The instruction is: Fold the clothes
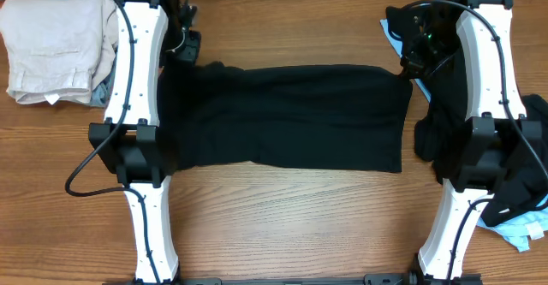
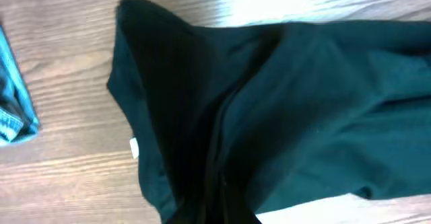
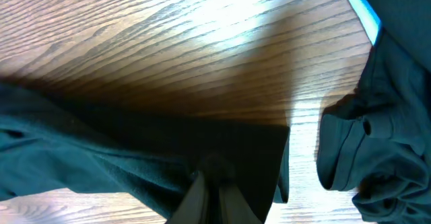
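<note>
A black short-sleeved T-shirt [image 1: 291,118] lies stretched across the middle of the wooden table, folded into a wide band. My left gripper [image 1: 190,58] is shut on its far left corner, and my right gripper [image 1: 409,67] is shut on its far right corner. In the left wrist view the T-shirt [image 2: 269,103] rises in a fold into the jaws at the bottom edge, which the fabric hides; a small white label [image 2: 134,146] shows on it. In the right wrist view the two pale fingers [image 3: 195,200] pinch the T-shirt's edge [image 3: 135,157] well above the table.
A folded beige garment [image 1: 51,45] lies at the far left over a grey-blue one [image 1: 108,81]. A heap of dark clothes [image 1: 531,165] and a light-blue piece [image 1: 518,229] sit at the right, by the right arm. The dark heap [image 3: 377,136] lies close to the right gripper.
</note>
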You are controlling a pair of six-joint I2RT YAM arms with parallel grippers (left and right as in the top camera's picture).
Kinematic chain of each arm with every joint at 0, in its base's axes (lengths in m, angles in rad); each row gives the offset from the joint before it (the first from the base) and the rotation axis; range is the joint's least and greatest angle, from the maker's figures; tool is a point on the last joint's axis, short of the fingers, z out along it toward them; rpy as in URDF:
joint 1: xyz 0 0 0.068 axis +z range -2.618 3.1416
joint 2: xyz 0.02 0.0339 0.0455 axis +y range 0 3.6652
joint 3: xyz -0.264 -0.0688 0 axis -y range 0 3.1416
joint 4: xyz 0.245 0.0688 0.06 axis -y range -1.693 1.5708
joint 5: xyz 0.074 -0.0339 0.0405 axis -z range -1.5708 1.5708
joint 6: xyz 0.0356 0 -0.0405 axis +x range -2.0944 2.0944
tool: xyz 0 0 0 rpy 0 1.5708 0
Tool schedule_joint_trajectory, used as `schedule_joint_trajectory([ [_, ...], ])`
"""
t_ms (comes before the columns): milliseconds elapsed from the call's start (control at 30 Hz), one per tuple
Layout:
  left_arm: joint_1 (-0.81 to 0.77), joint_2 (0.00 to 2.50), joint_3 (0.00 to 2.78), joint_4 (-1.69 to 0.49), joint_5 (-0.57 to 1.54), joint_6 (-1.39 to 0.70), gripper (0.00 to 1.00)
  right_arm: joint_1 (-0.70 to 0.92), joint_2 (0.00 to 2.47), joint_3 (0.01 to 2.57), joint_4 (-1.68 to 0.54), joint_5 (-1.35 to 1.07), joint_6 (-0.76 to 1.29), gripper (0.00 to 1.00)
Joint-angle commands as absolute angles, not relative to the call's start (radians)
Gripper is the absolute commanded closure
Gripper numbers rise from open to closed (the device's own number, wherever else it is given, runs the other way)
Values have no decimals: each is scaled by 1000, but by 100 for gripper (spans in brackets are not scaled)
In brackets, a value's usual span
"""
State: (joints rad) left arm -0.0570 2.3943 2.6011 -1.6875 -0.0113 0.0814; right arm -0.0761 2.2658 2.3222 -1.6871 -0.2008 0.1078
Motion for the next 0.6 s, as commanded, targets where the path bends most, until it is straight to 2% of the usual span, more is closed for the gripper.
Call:
schedule_joint_trajectory([
  [0,-14,2371,2604,-1690,3,90,96,-76,2238,2310,-1694,-184,101,96],
  [267,16,2347,2431,-1690,78,109,96,-72,2139,2157,-1670,-183,122,96],
  [567,34,2247,2291,-1690,46,124,96,-73,1934,1738,-1477,-181,150,96],
])
